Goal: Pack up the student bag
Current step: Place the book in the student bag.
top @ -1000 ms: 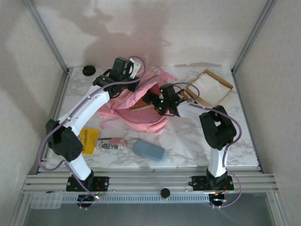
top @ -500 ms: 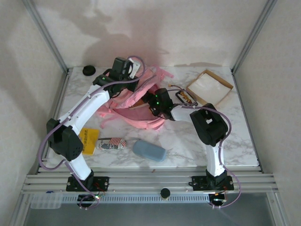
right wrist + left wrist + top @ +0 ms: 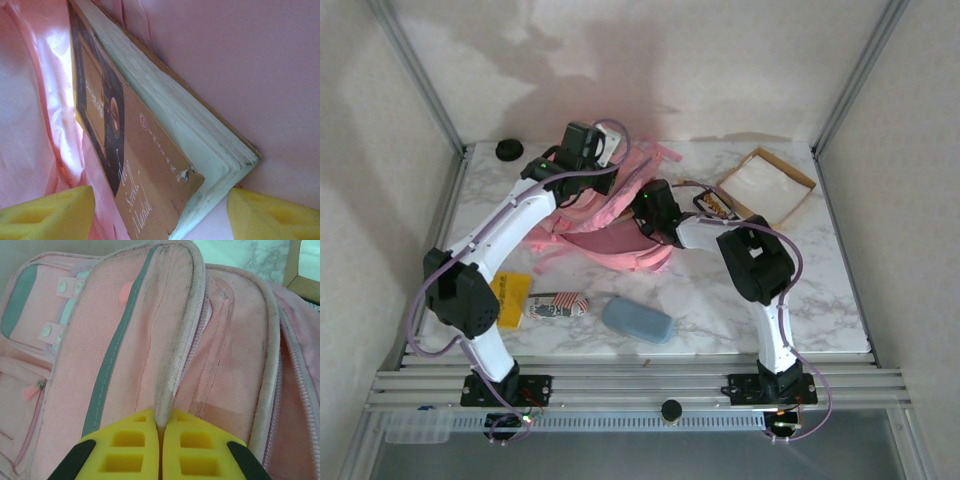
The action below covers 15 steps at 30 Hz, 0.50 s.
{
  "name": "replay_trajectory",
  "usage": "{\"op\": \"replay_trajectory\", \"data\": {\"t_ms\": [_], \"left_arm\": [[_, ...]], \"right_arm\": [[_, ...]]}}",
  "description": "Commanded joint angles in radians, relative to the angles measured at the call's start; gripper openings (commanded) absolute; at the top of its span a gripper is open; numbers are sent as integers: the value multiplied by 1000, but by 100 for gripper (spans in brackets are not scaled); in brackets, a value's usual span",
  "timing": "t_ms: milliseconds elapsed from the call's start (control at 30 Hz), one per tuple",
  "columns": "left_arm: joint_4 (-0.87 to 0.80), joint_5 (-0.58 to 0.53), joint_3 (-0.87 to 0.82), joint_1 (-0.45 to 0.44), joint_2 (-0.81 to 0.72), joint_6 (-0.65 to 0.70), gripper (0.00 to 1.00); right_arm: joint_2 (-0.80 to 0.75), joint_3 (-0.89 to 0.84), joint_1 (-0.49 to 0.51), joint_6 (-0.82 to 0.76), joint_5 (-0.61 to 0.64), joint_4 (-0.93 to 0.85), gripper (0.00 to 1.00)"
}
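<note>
**Book inside the student bag while its mouth was held up**

Your left pincer was fully closed, its yellow pads nipping the piped rim of the student bag. The rest of that flap rose directly ahead of and above the pads. Your right pincer was inside the bag with its jaws well apart and gripping nothing. A worn book lay slanted just ahead of it, with the near corner reaching in between the two pads but touching neither. Pink lining closed in on both sides.

The likely hazards were these. The left hold was thin, so a pull on the bag could slip the rim free and drop the flap onto your right arm. If the right jaws narrowed onto the book's corner during withdrawal, the book would probably be dragged back out. A pad might also snag the loose lining beside it.
</note>
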Motion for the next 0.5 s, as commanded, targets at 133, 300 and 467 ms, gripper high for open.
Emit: {"op": "replay_trajectory", "data": {"t_ms": [133,300,467], "left_arm": [[86,50,75,-5,-14,-15,0],[82,39,80,-5,-18,-13,0],[87,31,82,-5,-18,-13,0]], "right_arm": [[76,90,4,-10,57,-27,60],[68,99,-6,-72,94,-12,39],[68,105,-17,-119,95,-10,22]]}}
